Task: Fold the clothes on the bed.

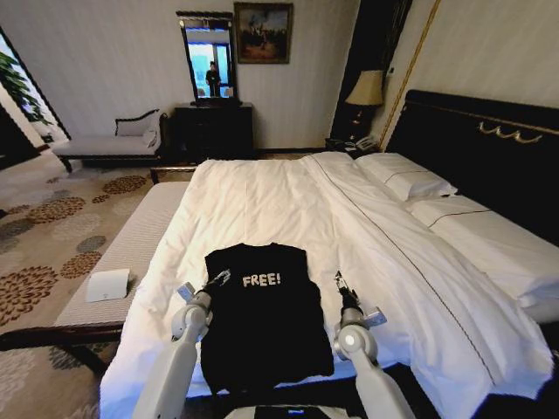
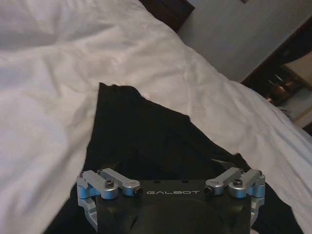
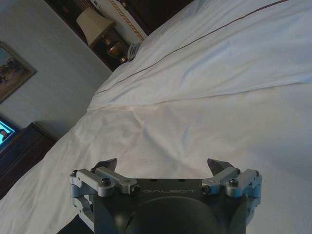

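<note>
The clothes are one black T-shirt (image 1: 262, 327) with white "FREE!" lettering, lying flat near the foot of the bed (image 1: 262, 196) on the white duvet. Its sides look tucked in, giving a narrow sleeveless outline. My left gripper (image 1: 218, 279) hovers open over the shirt's left edge near the chest. In the left wrist view the black fabric (image 2: 146, 141) lies right under the left gripper (image 2: 170, 170). My right gripper (image 1: 339, 281) is open just off the shirt's right edge. The right wrist view shows the right gripper (image 3: 163, 165) over bare white duvet (image 3: 219, 97).
White pillows (image 1: 410, 179) and a dark headboard (image 1: 472, 131) are at the far right. A long striped bench (image 1: 131, 244) with a white item (image 1: 109, 285) runs along the bed's left side. A dresser with a mirror (image 1: 214, 131) and a chaise (image 1: 113, 144) stand by the far wall.
</note>
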